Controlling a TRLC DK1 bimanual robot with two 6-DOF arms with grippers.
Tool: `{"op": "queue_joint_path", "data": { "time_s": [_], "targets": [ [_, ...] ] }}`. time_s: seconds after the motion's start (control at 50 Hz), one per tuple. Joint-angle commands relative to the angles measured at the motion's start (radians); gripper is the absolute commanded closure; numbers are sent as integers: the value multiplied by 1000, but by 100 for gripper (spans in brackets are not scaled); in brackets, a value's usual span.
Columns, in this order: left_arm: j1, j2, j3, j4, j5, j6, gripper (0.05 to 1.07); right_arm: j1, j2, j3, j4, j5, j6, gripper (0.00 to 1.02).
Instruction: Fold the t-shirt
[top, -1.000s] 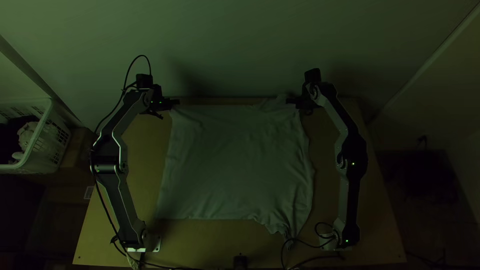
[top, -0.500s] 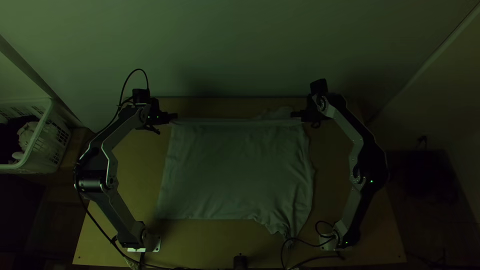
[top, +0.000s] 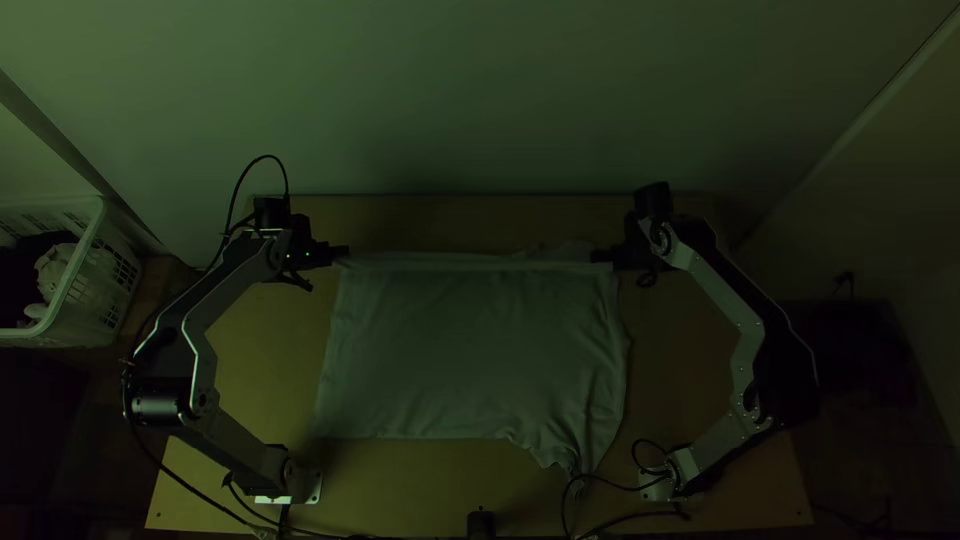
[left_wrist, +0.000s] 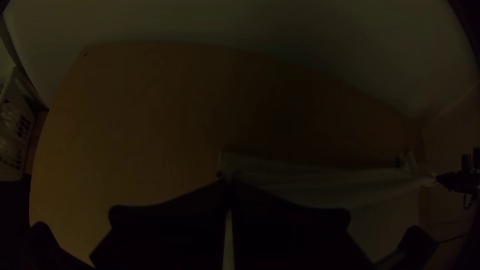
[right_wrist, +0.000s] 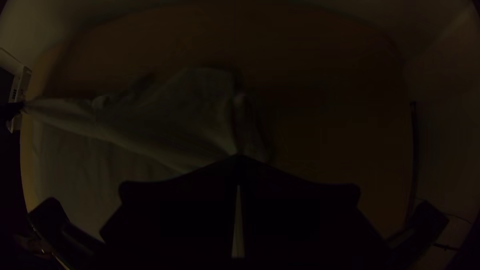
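Note:
A pale t-shirt (top: 470, 350) lies spread over the middle of the table, wrinkled at its lower right, its far edge drawn into a taut band. At that band's left end my left gripper (top: 342, 254) is shut on a corner; the left wrist view has the same gripper (left_wrist: 228, 185) with its fingertips together on the cloth (left_wrist: 300, 182). My right gripper (top: 602, 256) pinches the band's right end. In the right wrist view the right gripper (right_wrist: 239, 159) is closed on the cloth (right_wrist: 165, 120), and a loose flap lies beyond its tips.
A white basket (top: 75, 280) holding cloth items stands off the table's left side. Bare wooden table (top: 450, 215) lies between the shirt and the pale wall (top: 470, 90). Cables (top: 620, 488) run near the right arm's base, close to the shirt's lower right corner.
Both grippers have moved toward the table's near edge, spreading slightly apart, with the shirt's far edge pulled along and doubled back over the rest. The near part of the shirt stays in place.

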Motion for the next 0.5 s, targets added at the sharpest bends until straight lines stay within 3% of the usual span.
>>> {"op": "queue_joint_path", "data": {
  "time_s": [0.0, 0.48],
  "targets": [
    [14, -65, -73, 11, 6, 15, 105, 5, -73, -86, 10, 13, -14, 100],
    [28, -186, -312, 77, 6, 42, 105, 63, -248, -408, 95, 12, -2, 100]
  ]
}}
